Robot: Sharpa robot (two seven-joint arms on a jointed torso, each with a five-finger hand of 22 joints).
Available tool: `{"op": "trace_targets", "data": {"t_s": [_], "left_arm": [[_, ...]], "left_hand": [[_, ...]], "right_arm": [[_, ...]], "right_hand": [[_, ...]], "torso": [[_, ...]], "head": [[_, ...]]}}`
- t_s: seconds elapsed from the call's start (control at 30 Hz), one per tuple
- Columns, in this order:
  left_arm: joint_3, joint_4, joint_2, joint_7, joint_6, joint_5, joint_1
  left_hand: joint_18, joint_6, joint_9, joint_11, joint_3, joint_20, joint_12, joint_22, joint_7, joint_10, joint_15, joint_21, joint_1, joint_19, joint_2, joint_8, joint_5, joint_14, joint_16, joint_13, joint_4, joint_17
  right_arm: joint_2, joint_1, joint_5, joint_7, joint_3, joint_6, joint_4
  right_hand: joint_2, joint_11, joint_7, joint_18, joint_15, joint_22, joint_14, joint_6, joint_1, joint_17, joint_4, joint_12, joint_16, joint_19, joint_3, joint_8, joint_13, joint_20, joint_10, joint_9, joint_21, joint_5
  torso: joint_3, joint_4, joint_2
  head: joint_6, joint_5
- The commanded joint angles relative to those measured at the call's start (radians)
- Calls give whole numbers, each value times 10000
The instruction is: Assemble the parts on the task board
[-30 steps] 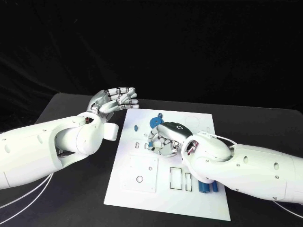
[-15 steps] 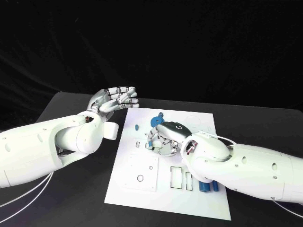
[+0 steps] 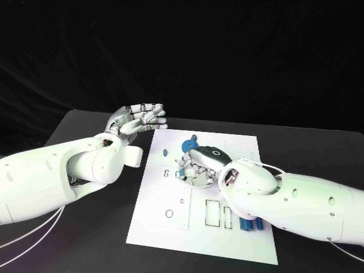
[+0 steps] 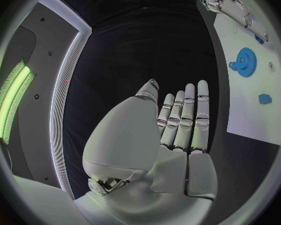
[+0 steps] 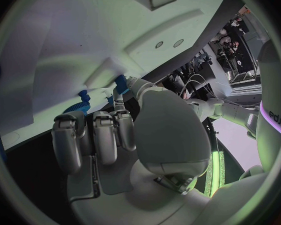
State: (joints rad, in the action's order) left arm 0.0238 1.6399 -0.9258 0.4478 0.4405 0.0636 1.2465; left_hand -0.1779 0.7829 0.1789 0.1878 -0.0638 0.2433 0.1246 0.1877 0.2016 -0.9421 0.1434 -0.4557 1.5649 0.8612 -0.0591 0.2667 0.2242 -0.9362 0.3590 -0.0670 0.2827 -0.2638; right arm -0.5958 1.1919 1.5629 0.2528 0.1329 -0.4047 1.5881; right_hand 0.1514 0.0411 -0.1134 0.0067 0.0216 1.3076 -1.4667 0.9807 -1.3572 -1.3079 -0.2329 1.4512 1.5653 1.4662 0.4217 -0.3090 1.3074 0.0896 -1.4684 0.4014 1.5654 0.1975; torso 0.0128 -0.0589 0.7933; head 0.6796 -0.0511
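Head view has the white board lying flat in the middle of the black table. The right hand is raised over the board's middle, fingers curled in toward the surface. In the right wrist view those fingertips sit bunched at a small blue piece, with another blue bit just beside it. Looks like it could be pinching the piece, but honestly I can't tell if it's actually gripped or just touched.

The left hand is up off the table near the board's far left corner, flat and open, fingers straight and side by side, nothing in it. The left wrist view shows the same thing, palm bare.

Other parts: a blue gear sits on the far part of the board just beyond the right hand, with a small blue block near it toward the left edge. Two blue pegs lie side by side on the near right part of the board, tucked against the right forearm.
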Motion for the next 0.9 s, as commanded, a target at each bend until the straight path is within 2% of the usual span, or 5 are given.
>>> {"op": "trace_targets", "data": {"t_s": [0.03, 0.6, 0.8, 0.9], "left_arm": [[-7, 22, 10, 57, -184, -5, 9], [-6, 22, -3, 55, -180, -5, 9], [-6, 21, -9, 52, -177, -5, 9], [-6, 19, -11, 48, -179, -5, 9]], "left_hand": [[-45, 46, -13, 10, -61, -6, -25, -17, 355, -62, -17, -48, 83, 9, 8, -2, -38, 72, -66, 9, 17, -11], [-45, 46, -13, 10, -61, -6, -25, -17, 355, -62, -17, -48, 83, 9, 8, -2, -38, 72, -66, 9, 17, -11], [-45, 50, -18, 9, -72, -4, -47, -23, 353, -78, -16, -51, 89, 4, 5, -5, -43, 78, -75, 9, 26, -29], [-45, 50, -18, 9, -72, -4, -47, -23, 353, -78, -16, -51, 89, 4, 5, -5, -43, 78, -75, 9, 26, -29]], "right_arm": [[-23, -65, 184, 228, 46, 368, -42], [-17, -73, 304, 408, 46, 425, -55], [-10, -81, 322, 417, 46, 428, -62], [-6, -84, 327, 411, 46, 366, -60]], "right_hand": [[-50, -69, 14, -67, 82, 2632, -1030, 65, -10, -2580, -9, -43, 41, 1046, -2, -70, 1322, -86, -16, 163, 54, 25], [46, -58, 1, -67, 74, 2632, -1027, 39, 117, -2564, -64, -72, 36, 1046, -59, -88, 1297, -83, 4, 179, 54, 1], [199, -18, -52, -67, 47, 2632, -1021, -105, 273, -2540, -143, -126, 29, 1046, -133, -39, 1251, -68, 50, 164, 54, 34], [326, 63, -149, -67, -17, 2632, -1017, -337, 385, -2520, -220, -192, 22, 1046, -164, 73, 1195, -22, 113, 118, 54, 180]], "torso": [[0, 3, 3], [1, -3, 5], [-2, -5, 8], [-5, 0, 4]], "head": [[-5, -9], [-21, 4], [-28, 2], [-32, -7]]}}
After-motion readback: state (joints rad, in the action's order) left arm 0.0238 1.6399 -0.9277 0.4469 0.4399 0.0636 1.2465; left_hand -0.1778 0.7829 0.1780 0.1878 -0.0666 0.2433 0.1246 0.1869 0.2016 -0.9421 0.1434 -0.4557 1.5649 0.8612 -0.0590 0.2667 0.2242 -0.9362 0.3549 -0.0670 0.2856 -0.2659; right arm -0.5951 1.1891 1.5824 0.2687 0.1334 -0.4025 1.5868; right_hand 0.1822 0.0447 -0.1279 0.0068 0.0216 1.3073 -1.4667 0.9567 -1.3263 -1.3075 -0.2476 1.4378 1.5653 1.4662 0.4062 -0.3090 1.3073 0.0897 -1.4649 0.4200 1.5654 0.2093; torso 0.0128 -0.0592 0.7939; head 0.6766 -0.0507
